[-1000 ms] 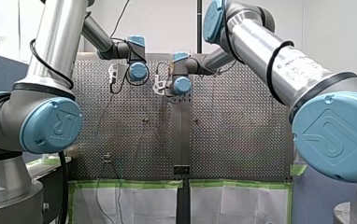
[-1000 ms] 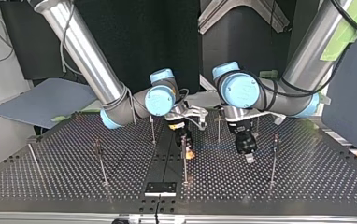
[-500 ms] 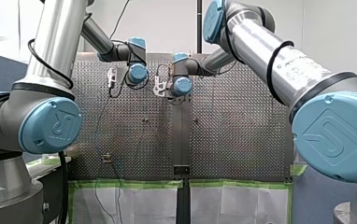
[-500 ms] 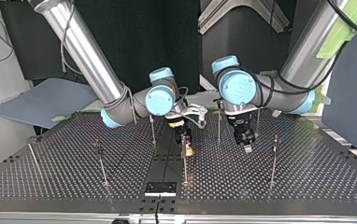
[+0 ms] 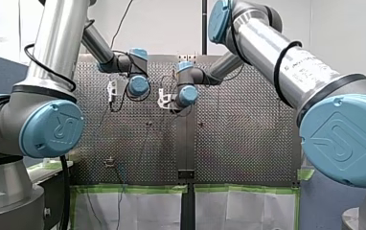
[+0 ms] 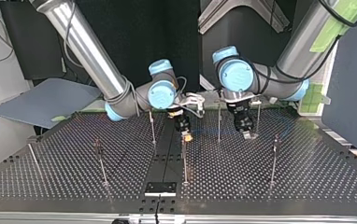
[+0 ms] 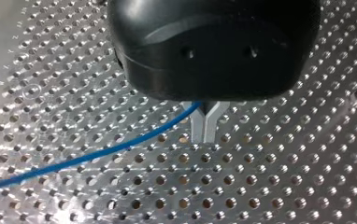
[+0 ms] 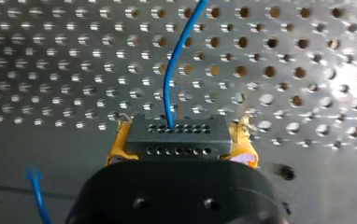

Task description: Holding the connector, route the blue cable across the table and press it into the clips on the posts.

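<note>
Front view: my left arm [image 5: 137, 85] and my right arm [image 5: 187, 95] have drawn back toward 6 o'clock.

Top view: my left gripper [image 6: 247, 134] and my right gripper [image 6: 186, 136] have retreated toward 12, with a post [image 6: 218, 122] between them.

Left wrist view: metal fingers [image 7: 203, 127] are pressed together on the blue cable [image 7: 97, 156].

Right wrist view: yellow pads [image 8: 244, 140] pinch the connector [image 8: 176, 137]. Clipping likely comes next.

The perforated table [image 6: 50, 177] carries thin upright posts [image 6: 103, 163] (well apart) and a small black plate [image 6: 160, 188] near its edge.
</note>
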